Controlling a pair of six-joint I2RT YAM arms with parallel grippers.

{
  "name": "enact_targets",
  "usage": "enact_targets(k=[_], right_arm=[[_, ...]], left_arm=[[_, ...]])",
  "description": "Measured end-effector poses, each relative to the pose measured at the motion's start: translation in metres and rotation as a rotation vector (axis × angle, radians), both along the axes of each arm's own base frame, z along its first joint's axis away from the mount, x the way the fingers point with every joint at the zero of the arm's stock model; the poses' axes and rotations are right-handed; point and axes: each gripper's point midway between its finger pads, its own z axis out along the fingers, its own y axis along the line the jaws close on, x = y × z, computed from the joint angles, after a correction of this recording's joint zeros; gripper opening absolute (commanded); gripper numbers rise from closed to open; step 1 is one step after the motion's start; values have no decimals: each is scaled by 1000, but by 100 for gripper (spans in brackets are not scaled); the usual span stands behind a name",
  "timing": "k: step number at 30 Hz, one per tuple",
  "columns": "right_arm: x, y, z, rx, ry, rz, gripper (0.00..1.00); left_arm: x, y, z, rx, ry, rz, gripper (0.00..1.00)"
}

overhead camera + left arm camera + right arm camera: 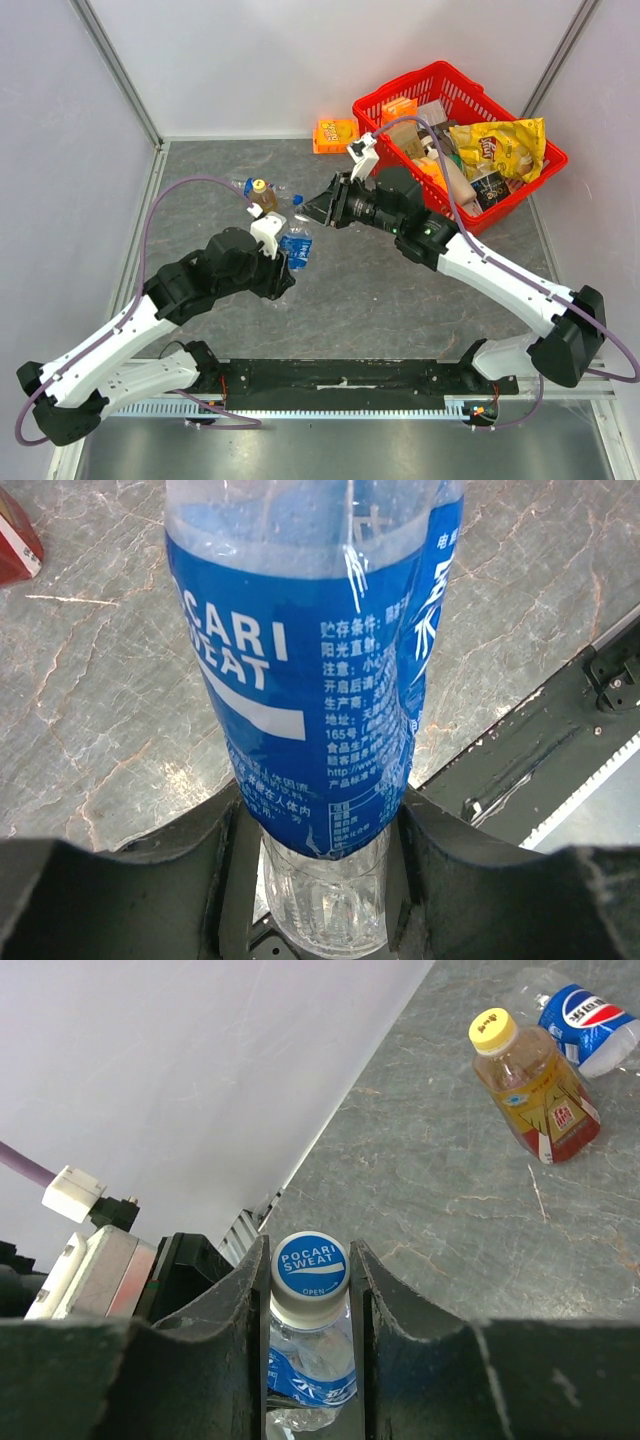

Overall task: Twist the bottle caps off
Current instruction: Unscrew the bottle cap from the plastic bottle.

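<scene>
Table (pixel 400 290): grey marbled top. Red basket (pixel 395 88) full of packets sits at the far right corner, with an orange box (pixel 335 133) just beside it against the back wall.

Top view: both arms reach inward and meet left of centre. The left gripper (pixel 290 252) holds the Pocari Sweat bottle (pixel 296 243) off to its far side. The right gripper (pixel 312 206) meets the bottle's far end head-on. Gripper bodies hide little of the bottle here.

Left wrist view adds the grip. The fingers (pixel 205 865) are clenched on the clear lower body of the bottle, below the blue label. The neck end is cut off by the frame. A black rail (pixel 560 740) crosses the lower right.

Right wrist view adds the opposite end. The white-and-blue cap (pixel 310 1265) is on the neck, top face toward the camera and lettering readable. The right fingers (pixel 235 1310) flank it closely on both sides. Cannot tell whether the pads press it or stand just clear.

Others: the amber bottle (pixel 540 1095) stands on the table beyond the held one, yellow cap (pixel 493 1031) on. The Pepsi bottle (pixel 588 1018), blue label, lies just beside it. Its cap is not clear in any view.
</scene>
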Motion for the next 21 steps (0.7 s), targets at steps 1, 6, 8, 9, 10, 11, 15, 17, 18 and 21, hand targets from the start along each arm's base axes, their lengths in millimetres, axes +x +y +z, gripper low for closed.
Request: enact_targets(k=[1,6,8,9,10,11,15,17,18,21], right_arm=[[-1,0,1,5,-6,4,0],[-14,-4,13,61,-67,47,0],[-22,-8,22,87,-103,67,0],[-27,-11,27,98,-123,76,0],[-32,-14,34,110,-146,84,0],[-36,-17,39,119,-166,93,0],[-54,-26,64,170,-267,142,0],[-64,-31,75,199,-321,171,0],[-69,-33,80,213,-344,185,0],[-87,-38,98,258,-424,252,0]], left_arm=[[-1,0,1,-3,-1,-2,2],[-11,-4,11,-60,-2,-50,2],[-19,-9,18,-106,-3,-93,2],[-22,-13,22,-132,-5,-118,2],[-26,-16,25,-156,-5,-141,2],[-29,-20,30,-182,-8,-166,2],[-41,-37,50,-291,-20,-271,2],[-48,-44,57,-332,-17,-319,2],[-52,-47,61,-354,-15,-347,2],[-64,-56,76,-420,-16,-435,2]])
